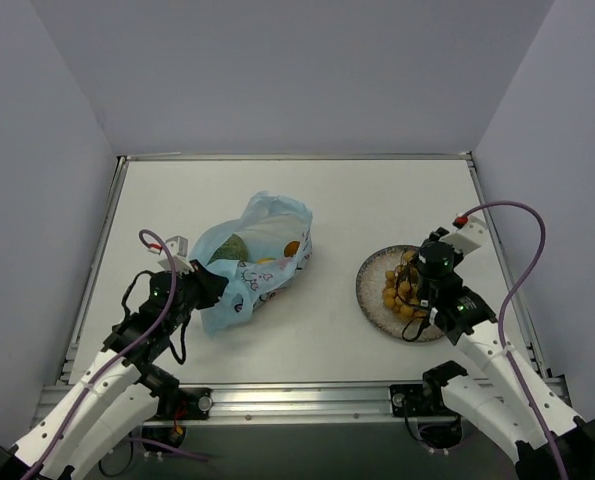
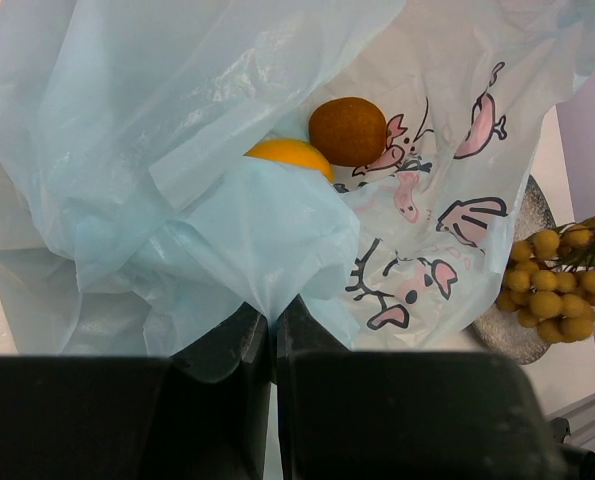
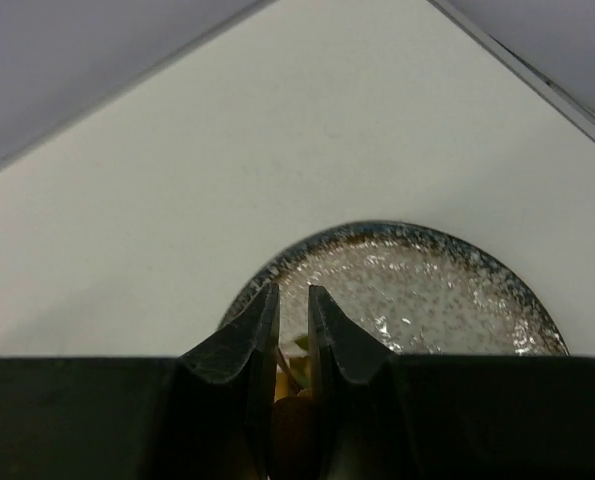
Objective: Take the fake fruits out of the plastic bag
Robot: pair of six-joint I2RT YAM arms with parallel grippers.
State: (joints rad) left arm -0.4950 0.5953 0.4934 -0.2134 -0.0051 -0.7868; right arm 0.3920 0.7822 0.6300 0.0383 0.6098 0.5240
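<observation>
The plastic bag [image 1: 252, 255] lies crumpled at the left middle of the table, light blue with pink prints. My left gripper [image 1: 209, 290] is shut on a fold of its near edge [image 2: 273, 320]. Inside the bag I see a green melon [image 1: 232, 248], a yellow-orange mango [image 2: 289, 155] and a round brown fruit [image 2: 348, 131]. My right gripper [image 1: 415, 280] holds the bunch of orange-tan balls [image 1: 402, 292] over the speckled plate [image 1: 372, 285]. In the right wrist view the jaws [image 3: 293, 295] stand narrowly apart, shut on the bunch's stem [image 3: 295, 400].
The plate [image 3: 427, 290] sits at the right, a short gap from the bag. In the left wrist view the bunch [image 2: 557, 290] hangs beyond the bag, above the plate rim [image 2: 512, 335]. Tall walls border the table on the far, left and right sides.
</observation>
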